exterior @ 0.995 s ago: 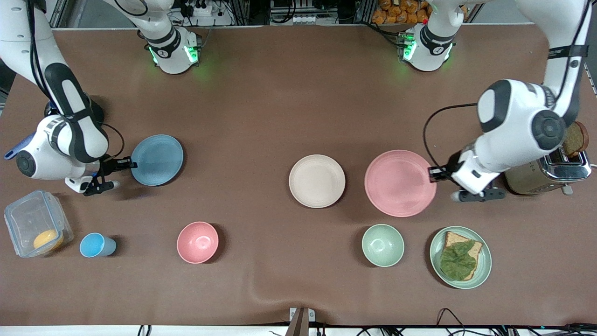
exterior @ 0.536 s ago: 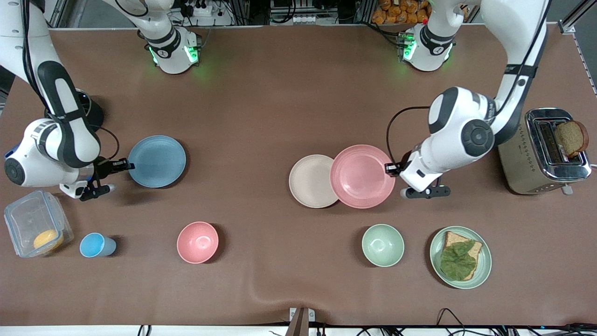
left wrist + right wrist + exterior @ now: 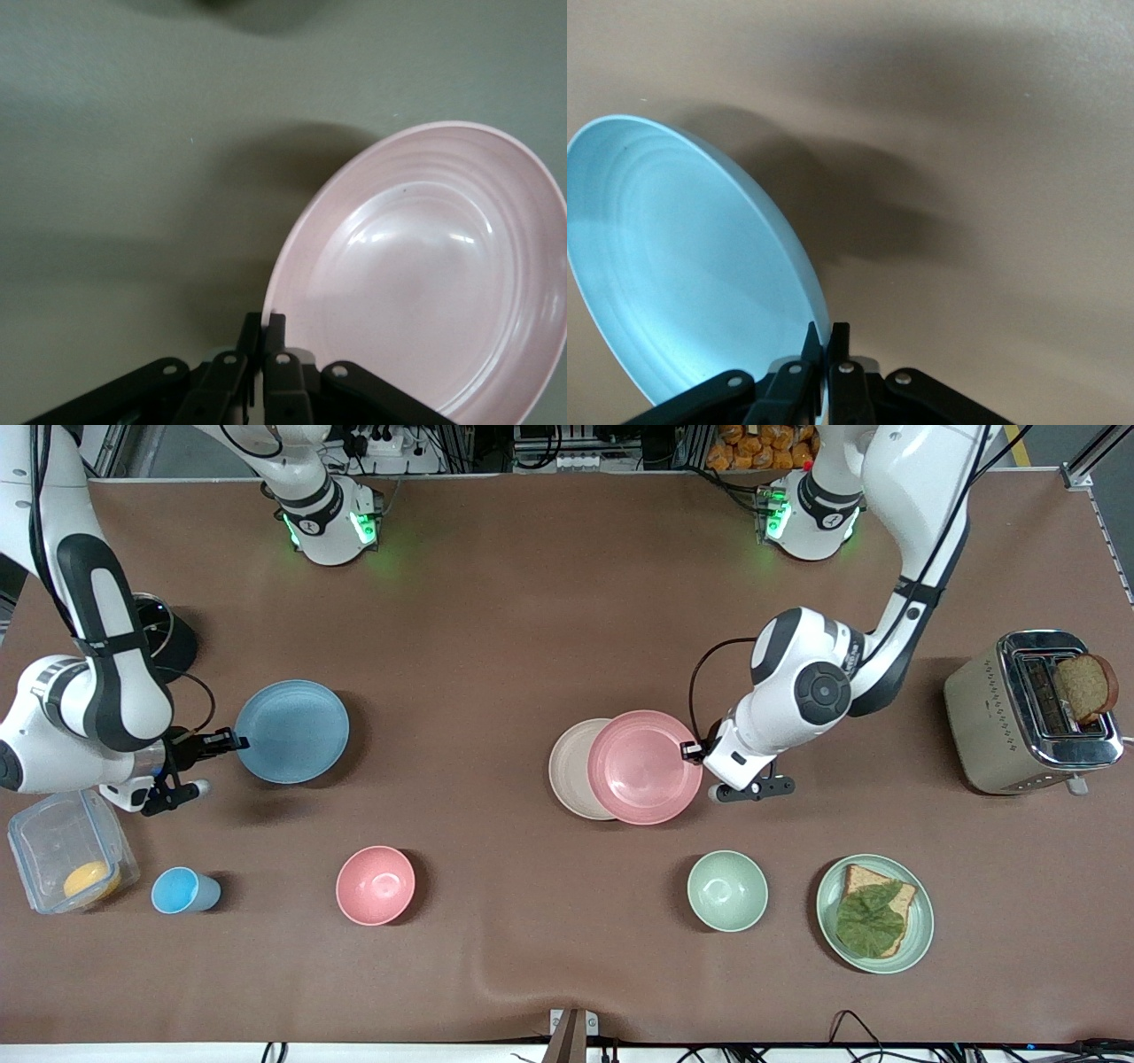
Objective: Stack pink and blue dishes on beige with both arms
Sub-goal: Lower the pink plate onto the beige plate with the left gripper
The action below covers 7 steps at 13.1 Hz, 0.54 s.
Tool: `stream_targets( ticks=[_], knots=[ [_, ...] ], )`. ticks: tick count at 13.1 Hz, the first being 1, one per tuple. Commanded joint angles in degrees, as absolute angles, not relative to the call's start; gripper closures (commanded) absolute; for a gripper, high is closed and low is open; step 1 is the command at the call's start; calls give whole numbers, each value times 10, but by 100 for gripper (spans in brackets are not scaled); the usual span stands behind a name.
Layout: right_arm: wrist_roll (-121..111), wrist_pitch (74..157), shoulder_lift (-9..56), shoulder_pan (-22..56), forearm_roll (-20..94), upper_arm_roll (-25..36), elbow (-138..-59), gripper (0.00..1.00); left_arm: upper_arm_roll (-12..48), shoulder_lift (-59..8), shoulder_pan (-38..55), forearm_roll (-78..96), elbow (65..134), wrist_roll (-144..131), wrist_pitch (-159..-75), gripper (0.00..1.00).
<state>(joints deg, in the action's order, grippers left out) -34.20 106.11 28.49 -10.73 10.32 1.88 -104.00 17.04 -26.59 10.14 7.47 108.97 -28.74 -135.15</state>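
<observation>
My left gripper (image 3: 689, 751) is shut on the rim of the pink plate (image 3: 644, 767), which hangs over most of the beige plate (image 3: 567, 769); only a crescent of beige shows. In the left wrist view the pink plate (image 3: 425, 274) tilts up from the pinched fingers (image 3: 264, 326). Toward the right arm's end of the table, my right gripper (image 3: 235, 740) is shut on the rim of the blue plate (image 3: 292, 732), held well above the table. In the right wrist view the blue plate (image 3: 682, 274) tilts away from the closed gripper (image 3: 825, 335).
A pink bowl (image 3: 376, 885), a small blue cup (image 3: 182, 890) and a clear lidded box (image 3: 66, 859) lie nearer the front camera at the right arm's end. A green bowl (image 3: 727, 890), a green plate with bread and leaf (image 3: 875, 913) and a toaster (image 3: 1032, 713) are at the left arm's end.
The left arm has carried the pink plate sideways from beside the beige plate to over it. The right arm has drawn slightly outward with the blue plate still in its grip.
</observation>
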Motion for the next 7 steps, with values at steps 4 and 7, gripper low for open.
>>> stream_targets(
  ticks=[4,7],
  knots=[
    [-316,1016,291,-92,114,22,-998,100,172,-265,130,91,1134,-326,-1404,100],
    [-316,1006,291,-91,114,22,-985,100,173,-265,137,91,1132,-336,-1405,100]
  ],
)
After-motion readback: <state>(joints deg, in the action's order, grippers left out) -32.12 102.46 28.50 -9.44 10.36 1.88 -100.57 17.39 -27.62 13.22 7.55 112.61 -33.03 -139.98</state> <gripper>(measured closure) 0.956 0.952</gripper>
